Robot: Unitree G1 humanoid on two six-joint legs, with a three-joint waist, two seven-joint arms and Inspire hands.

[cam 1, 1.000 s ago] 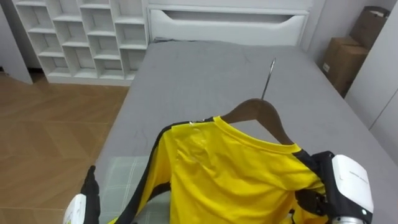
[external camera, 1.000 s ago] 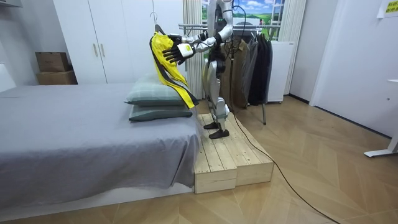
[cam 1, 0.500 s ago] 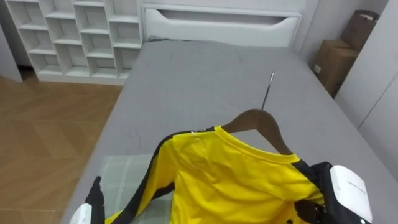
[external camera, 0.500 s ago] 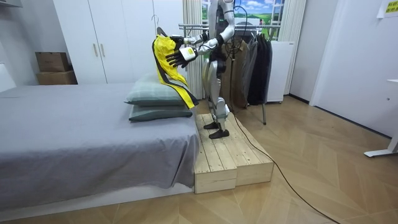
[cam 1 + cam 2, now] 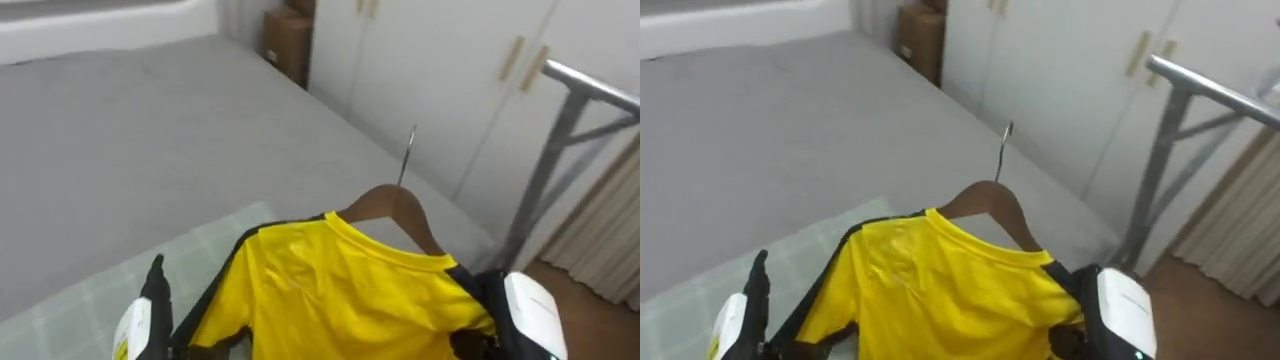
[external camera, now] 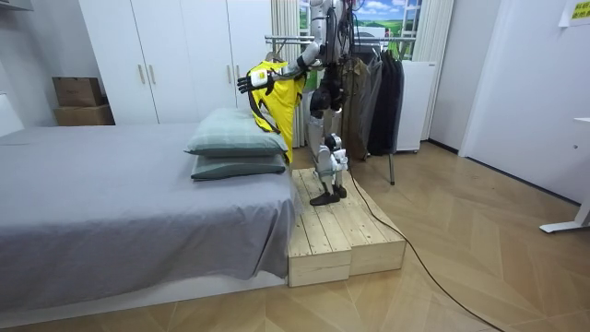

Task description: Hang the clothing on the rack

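Just one yellow shirt [image 5: 330, 290], one hanger [image 5: 400, 197]

Yellow shirt [image 5: 340, 290]: smooth, faintly shiny cloth with black trim. Hanger [image 5: 400, 205]: dark, polished wood, with a thin bright metal hook [image 5: 408, 155]. Glossy white plastic shells cover the backs of the left robot hand [image 5: 135, 325] and the right robot hand [image 5: 530, 310]. The bed [image 5: 120, 130] is matt grey cloth, the rail [image 5: 560, 130] dull grey metal, the platform [image 6: 341, 235] pale bare planks.
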